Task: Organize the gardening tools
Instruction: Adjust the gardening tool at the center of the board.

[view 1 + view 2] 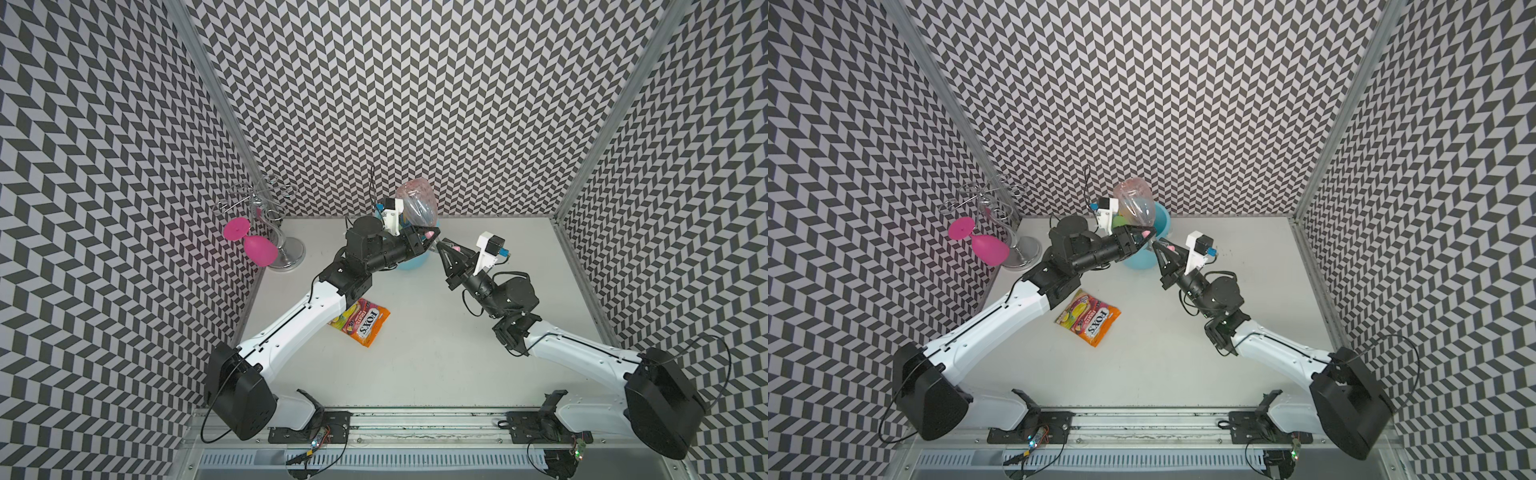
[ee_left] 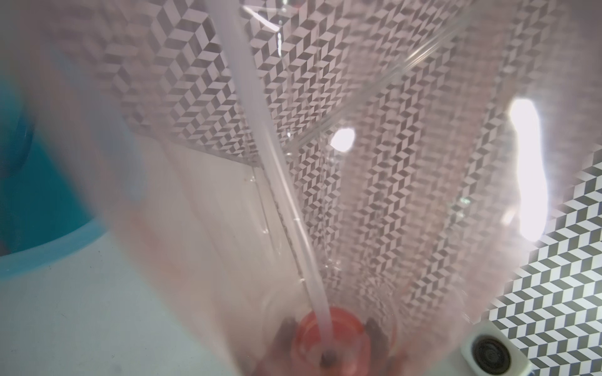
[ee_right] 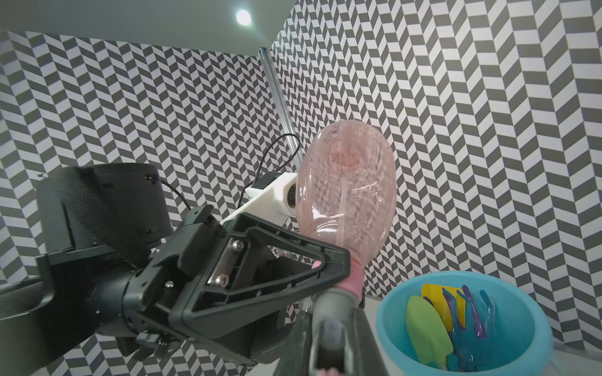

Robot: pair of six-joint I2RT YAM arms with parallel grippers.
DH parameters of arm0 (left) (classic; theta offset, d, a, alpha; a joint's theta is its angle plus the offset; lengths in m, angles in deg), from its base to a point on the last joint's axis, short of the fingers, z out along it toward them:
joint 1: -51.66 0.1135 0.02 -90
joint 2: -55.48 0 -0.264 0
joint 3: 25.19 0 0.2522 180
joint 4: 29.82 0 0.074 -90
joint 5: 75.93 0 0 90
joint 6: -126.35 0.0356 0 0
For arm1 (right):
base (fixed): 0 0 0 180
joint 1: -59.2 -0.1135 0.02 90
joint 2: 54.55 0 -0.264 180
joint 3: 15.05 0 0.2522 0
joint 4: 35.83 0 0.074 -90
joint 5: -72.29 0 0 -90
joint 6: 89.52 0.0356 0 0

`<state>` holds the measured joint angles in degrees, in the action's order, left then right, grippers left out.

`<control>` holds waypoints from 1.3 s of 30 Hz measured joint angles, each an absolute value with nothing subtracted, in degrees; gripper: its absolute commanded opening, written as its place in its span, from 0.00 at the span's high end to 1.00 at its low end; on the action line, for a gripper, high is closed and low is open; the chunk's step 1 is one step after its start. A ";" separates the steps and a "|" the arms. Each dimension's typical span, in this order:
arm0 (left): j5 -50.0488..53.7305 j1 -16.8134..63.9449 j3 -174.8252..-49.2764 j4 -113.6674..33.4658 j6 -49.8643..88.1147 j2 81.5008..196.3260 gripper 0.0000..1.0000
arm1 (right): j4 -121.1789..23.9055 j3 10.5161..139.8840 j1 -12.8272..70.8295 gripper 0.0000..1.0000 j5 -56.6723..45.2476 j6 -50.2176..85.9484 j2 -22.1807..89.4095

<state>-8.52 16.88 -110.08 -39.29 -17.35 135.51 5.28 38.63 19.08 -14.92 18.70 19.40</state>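
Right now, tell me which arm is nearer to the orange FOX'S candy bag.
Left. The left arm crosses over a corner of the candy bag in the top left view. The right arm is far off, across the table. The left gripper holds the spray bottle farther back.

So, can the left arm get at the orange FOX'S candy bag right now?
Probably not. The left gripper is closed on the neck of the pink translucent spray bottle, so its jaws are occupied. The orange candy bag lies flat by that arm's forearm.
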 measured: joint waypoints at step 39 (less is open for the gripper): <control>9.53 4.73 -96.64 -54.57 70.08 124.56 0.25 | -91.72 69.58 38.23 1.00 19.94 13.41 21.41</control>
<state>9.53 4.73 -96.64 -54.57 70.08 124.56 -91.72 69.58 38.23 19.94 13.41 21.41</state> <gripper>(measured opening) 0.759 0.171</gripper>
